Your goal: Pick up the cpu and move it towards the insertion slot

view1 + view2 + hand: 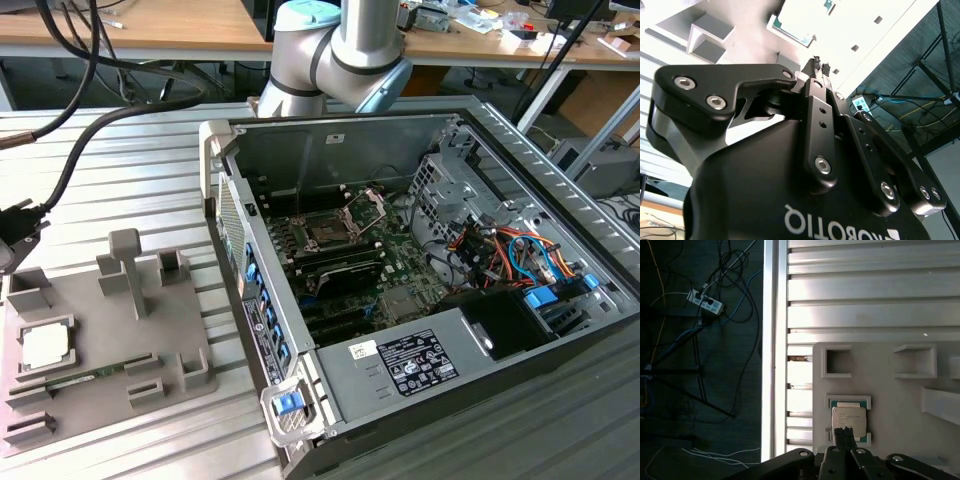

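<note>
Hiding the cpu's (848, 418) near edge: gripper (845, 432).

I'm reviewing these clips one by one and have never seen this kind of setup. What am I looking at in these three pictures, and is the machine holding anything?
The machine is one robot arm, grey with pale blue caps, standing behind an open computer case in the exterior view. That picture comes from a camera off the arm. The other two come from cameras riding near the arm's wrist, so part of its black gripper fills the foreground.

On the ribbed metal table, at the exterior view's left, lies a grey tray with the cpu sitting in a square recess. Inside the case, the insertion slot is the dark square socket with its metal plate hinged up.

In the first wrist view the gripper's fingertips are close together over the cpu, which lies in the tray. Nothing appears lifted.
</note>
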